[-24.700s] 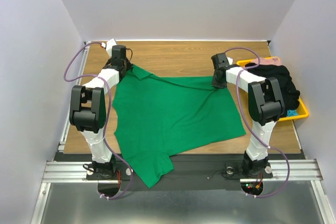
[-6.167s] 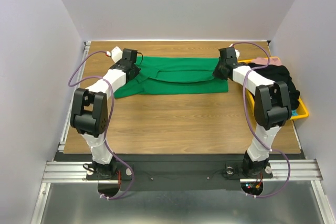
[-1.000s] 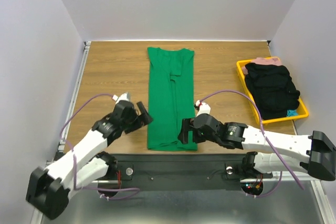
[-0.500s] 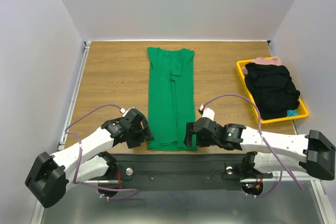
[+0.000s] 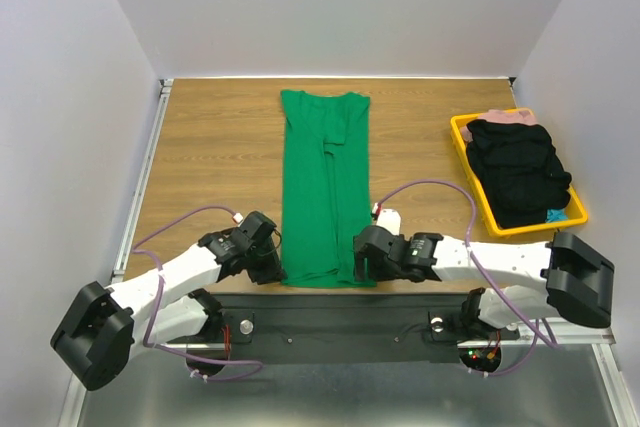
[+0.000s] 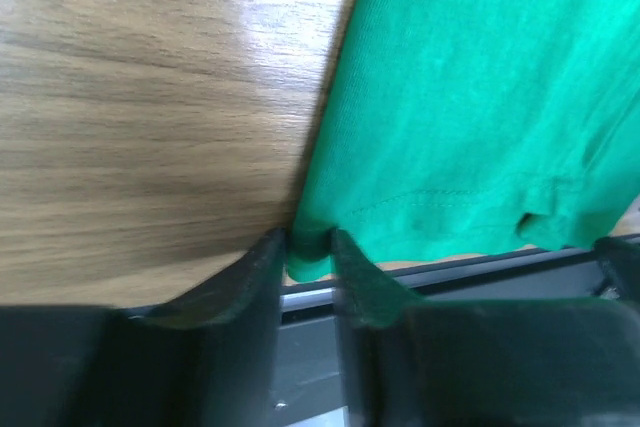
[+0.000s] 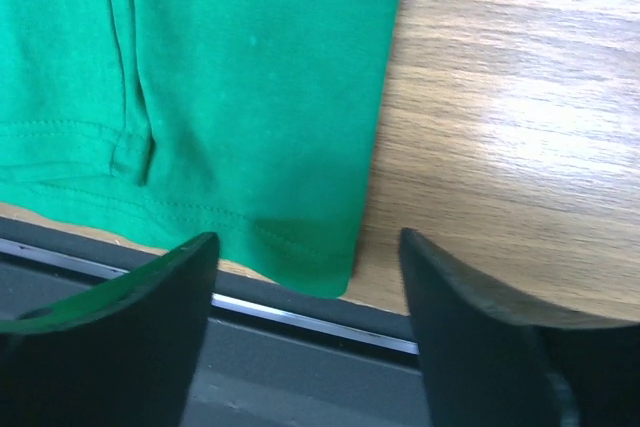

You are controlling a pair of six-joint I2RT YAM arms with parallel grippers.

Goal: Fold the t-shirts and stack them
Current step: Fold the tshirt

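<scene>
One bright green t-shirt [image 5: 325, 187] lies folded into a long narrow strip that runs from the far side of the table to its near edge. My left gripper [image 5: 279, 267] sits at the strip's near left corner. In the left wrist view the t-shirt [image 6: 480, 97] has that corner between the left gripper [image 6: 308, 243] jaws. My right gripper [image 5: 361, 267] is at the near right corner. In the right wrist view the right gripper [image 7: 305, 247] stands open, its fingers on either side of the t-shirt [image 7: 250, 77] hem corner without touching it.
A yellow tray [image 5: 457, 128] at the right edge holds a heap of black clothes [image 5: 515, 167] with a bit of pink cloth [image 5: 505, 115] behind. The black rail [image 5: 330, 307] runs just past the shirt's near hem. Bare wooden table [image 5: 215, 147] lies to the left.
Both grippers have moved in to the shirt's near corners. The left jaws are closing around the near left corner. The right jaws have opened wider and are starting to close.
</scene>
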